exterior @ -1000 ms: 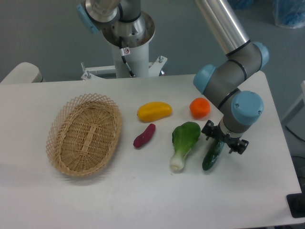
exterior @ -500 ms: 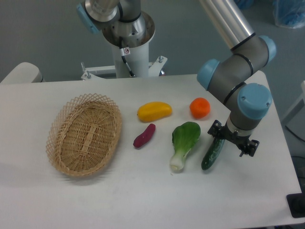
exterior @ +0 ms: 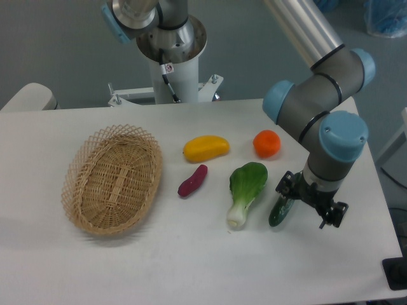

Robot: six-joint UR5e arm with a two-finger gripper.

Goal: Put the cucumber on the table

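**Cucumber on the tabletop, gripper partly over it**

Cucumber [exterior: 280, 211]: dark green, glossy, lying on the white table [exterior: 191, 267] toward the right side, just right of the bok choy [exterior: 245, 190]. Long axis runs near-left to far-right. Only the lower, nearer portion shows; the far end is covered by the gripper's black hardware.

Gripper [exterior: 310, 198]: hangs from the blue-capped wrist, directly over the far end of the cucumber and extending to its right. Black fingers [exterior: 331, 214] spread out to either side of the wrist. The jaws are parted, not clamped on the cucumber, and are well above the table. The cucumber is resting on the tabletop.

Other items on the table:
- Bok choy, light green leaves far, white stem near, between the cucumber and the purple sweet potato [exterior: 192, 180].
- Orange round fruit [exterior: 266, 143], far of the bok choy, close to the arm's elbow joint.
- Yellow fruit [exterior: 206, 148], far of the sweet potato, left of the orange one.
- Oval wicker basket [exterior: 113, 178], left side, well apart from the cucumber.
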